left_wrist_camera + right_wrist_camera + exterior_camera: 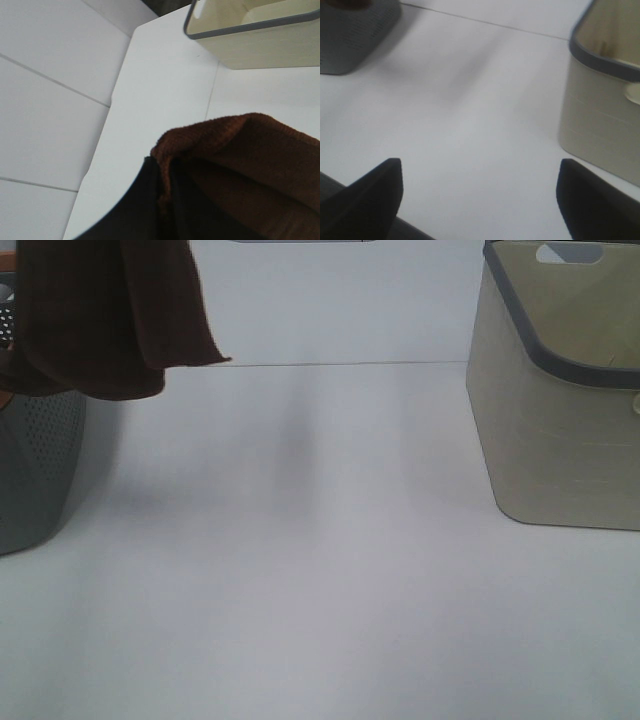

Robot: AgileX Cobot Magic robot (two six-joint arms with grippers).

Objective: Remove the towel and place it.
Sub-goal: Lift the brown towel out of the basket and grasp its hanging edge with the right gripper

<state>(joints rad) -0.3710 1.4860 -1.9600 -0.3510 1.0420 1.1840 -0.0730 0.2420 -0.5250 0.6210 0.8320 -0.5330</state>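
Note:
The towel (100, 310), dark reddish-brown and plush, hangs in folds at the upper left of the exterior view, above the grey perforated basket (35, 470). Its top runs out of frame, so the arm holding it is not visible there. In the left wrist view the towel (240, 150) is bunched against my left gripper (162, 172), which is shut on it. My right gripper (480, 172) stands open over the bare white table, with nothing between its dark fingers (375, 195). It does not show in the exterior view.
A beige bin (560, 420) with a grey rim stands at the right; it also shows in the wrist views (250, 45) (600, 115). The grey basket (355, 30) sits at the left edge. White table (300, 560) lies between them.

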